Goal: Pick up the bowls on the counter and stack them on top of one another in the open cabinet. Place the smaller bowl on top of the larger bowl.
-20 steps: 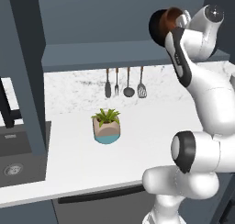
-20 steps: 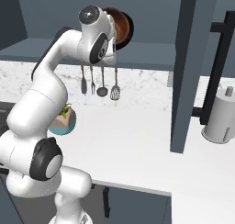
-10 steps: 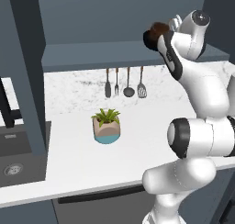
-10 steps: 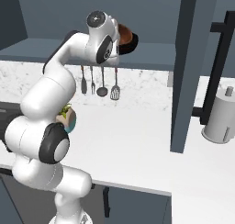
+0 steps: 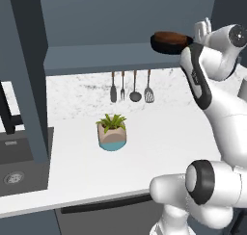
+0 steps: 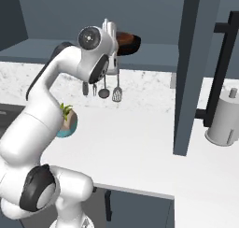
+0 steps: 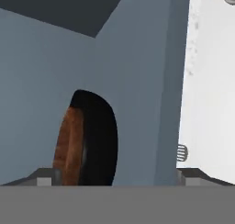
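Since earlier frame: drew back right, leaving stack on shelf. Brown bowl (image 5: 172, 37) nested in black bowl (image 5: 165, 46), upper right of left base view, at open cabinet (image 5: 120, 56) shelf edge. Gripper (image 5: 204, 31) beside stack; spread or pinching – can't tell. Counter (image 5: 159, 133) below: plant pot (image 5: 112, 134) only.

Hand (image 5: 205, 29) mostly behind arm; finger spread unclear.
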